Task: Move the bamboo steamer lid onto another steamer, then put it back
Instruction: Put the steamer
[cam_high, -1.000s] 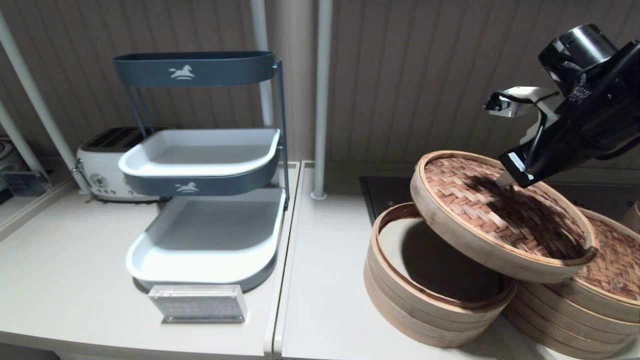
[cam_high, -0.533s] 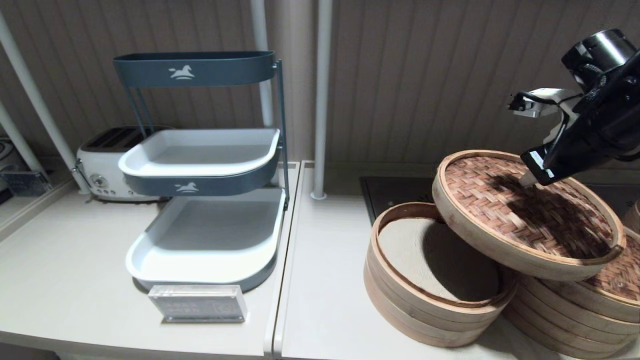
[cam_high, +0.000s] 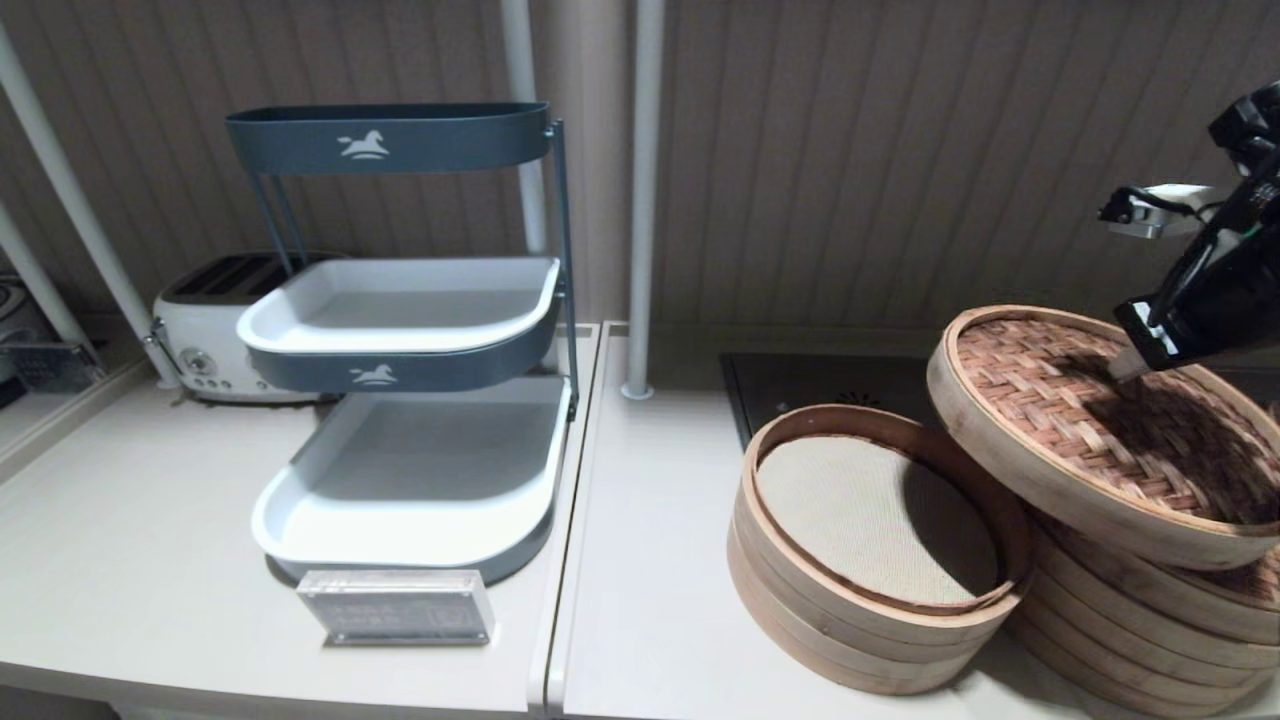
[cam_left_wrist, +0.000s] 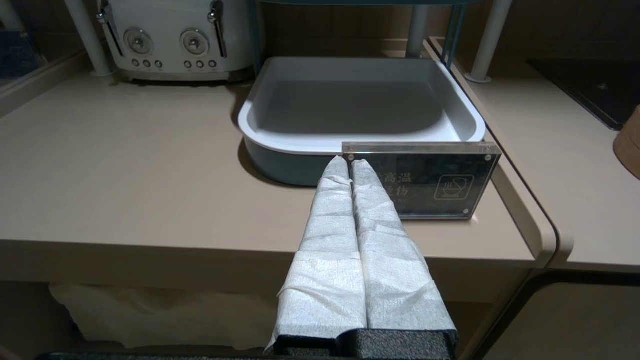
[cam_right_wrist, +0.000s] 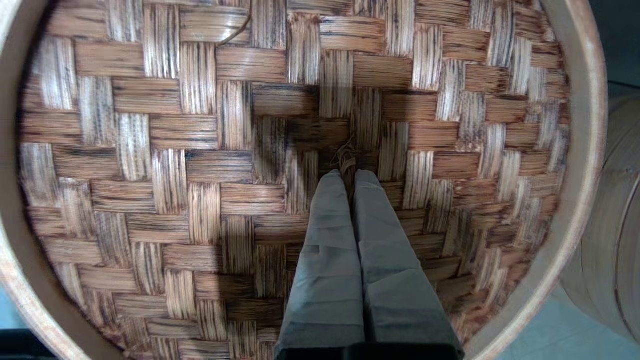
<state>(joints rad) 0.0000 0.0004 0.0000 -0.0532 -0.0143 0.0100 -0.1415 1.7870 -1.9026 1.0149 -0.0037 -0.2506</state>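
Note:
The bamboo steamer lid (cam_high: 1090, 430) (cam_right_wrist: 200, 150), with its reddish-brown herringbone weave and pale rim, hangs tilted over the right-hand stack. My right gripper (cam_high: 1125, 368) (cam_right_wrist: 348, 174) is shut on the small dark loop at its centre. Under it stands another steamer (cam_high: 1130, 620), a stack of pale rings wearing its own darker lid (cam_high: 1250, 580), mostly hidden. To the left is the open steamer (cam_high: 800, 600) with a cream mesh liner (cam_high: 870, 515). My left gripper (cam_left_wrist: 349, 161) is shut and empty, parked in front of the counter's near edge.
A grey three-tier tray rack (cam_high: 400, 330) fills the left counter, with a white toaster (cam_high: 215, 330) behind it and an acrylic sign (cam_high: 397, 606) (cam_left_wrist: 435, 180) in front. A black hob (cam_high: 800, 385) lies behind the steamers. Two white poles (cam_high: 640, 200) rise at the back.
My right gripper has carried the lid to the right, off the open steamer and over the right-hand stack. The mesh liner is now almost fully uncovered.

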